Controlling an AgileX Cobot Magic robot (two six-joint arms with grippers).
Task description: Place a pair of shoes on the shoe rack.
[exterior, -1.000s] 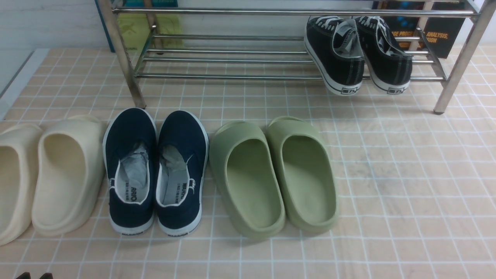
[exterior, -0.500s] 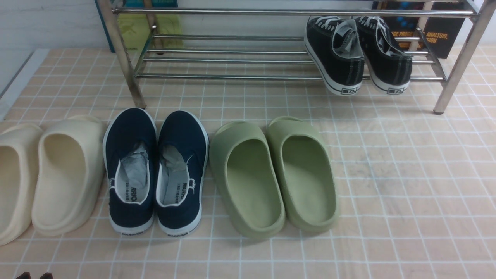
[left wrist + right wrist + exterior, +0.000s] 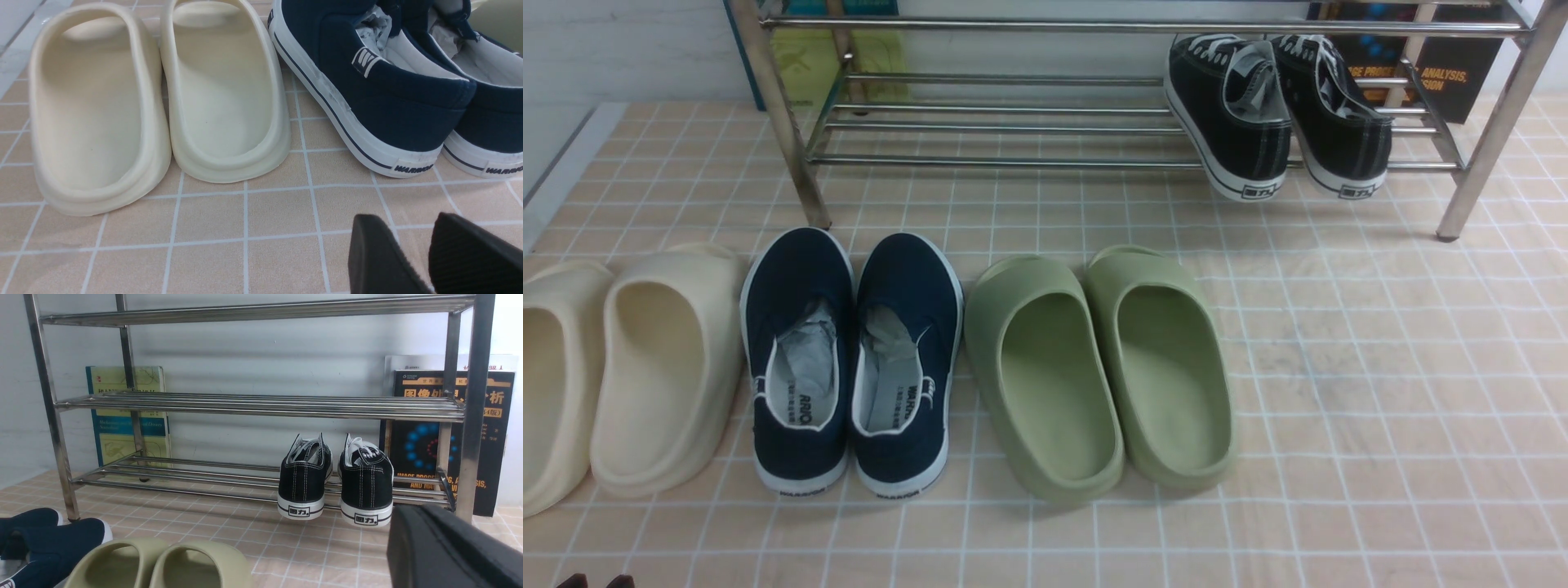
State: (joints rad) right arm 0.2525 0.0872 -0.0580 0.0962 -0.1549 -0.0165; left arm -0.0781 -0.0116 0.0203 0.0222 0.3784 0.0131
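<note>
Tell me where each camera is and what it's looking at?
Front: between the arms, looking down at the floor shoes and shoe rack; left end effector tips peek in.
Left wrist: low, facing cream slippers; left end effector shows.
Right wrist: low, facing the rack; right end effector shows.
Front and right wrist share the black sneakers.

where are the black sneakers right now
In the front view the black sneakers sit on the lowest shelf of the shoe rack, at its right end, heels overhanging the front bar, beyond the green slippers.
</note>
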